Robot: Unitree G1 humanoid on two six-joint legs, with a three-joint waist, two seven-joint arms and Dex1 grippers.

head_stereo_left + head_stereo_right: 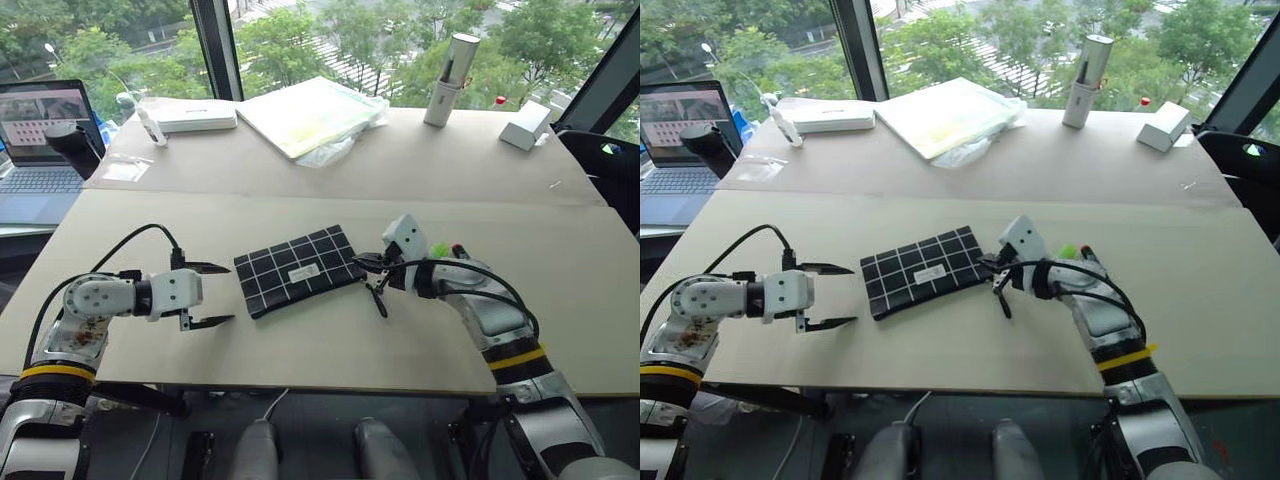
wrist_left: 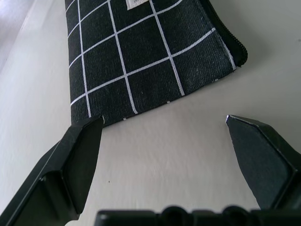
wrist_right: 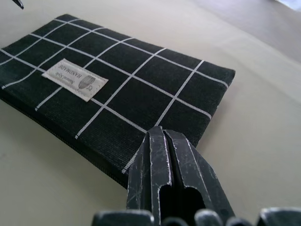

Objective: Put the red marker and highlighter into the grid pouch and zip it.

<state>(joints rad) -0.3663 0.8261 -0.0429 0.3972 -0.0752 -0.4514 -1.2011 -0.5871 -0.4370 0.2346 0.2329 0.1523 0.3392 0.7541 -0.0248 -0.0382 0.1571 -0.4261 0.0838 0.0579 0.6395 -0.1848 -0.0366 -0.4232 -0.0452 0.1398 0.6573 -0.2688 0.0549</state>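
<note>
the grid pouch (image 1: pixel 300 268) lies flat in the middle of the near table (image 1: pixel 330 350), its small white label (image 1: pixel 304 272) facing up and its black strap loop (image 1: pixel 379 298) trailing off the corner nearest the right arm. the right gripper (image 1: pixel 372 264) sits at that corner with its two black fingers pressed together; in the right wrist view the closed fingertips (image 3: pixel 162 141) rest against the pouch edge, and i cannot tell whether they pinch the zipper pull or only touch the fabric. just behind the right wrist, a bit of the light-green highlighter (image 1: pixel 439 248) and the red end of the red marker (image 1: pixel 458 249) show on the table, both outside the pouch. the left gripper (image 1: pixel 205 294) hovers just beside the pouch's opposite short edge, fingers spread wide and holding nothing; the left wrist view shows the pouch's corner between and beyond its fingers (image 2: pixel 77 160). left of the far table stands a laptop, and on the far table a white box (image 1: pixel 196 115), a plastic-wrapped pad (image 1: pixel 312 115) and a silver cylinder (image 1: pixel 450 80).
</note>
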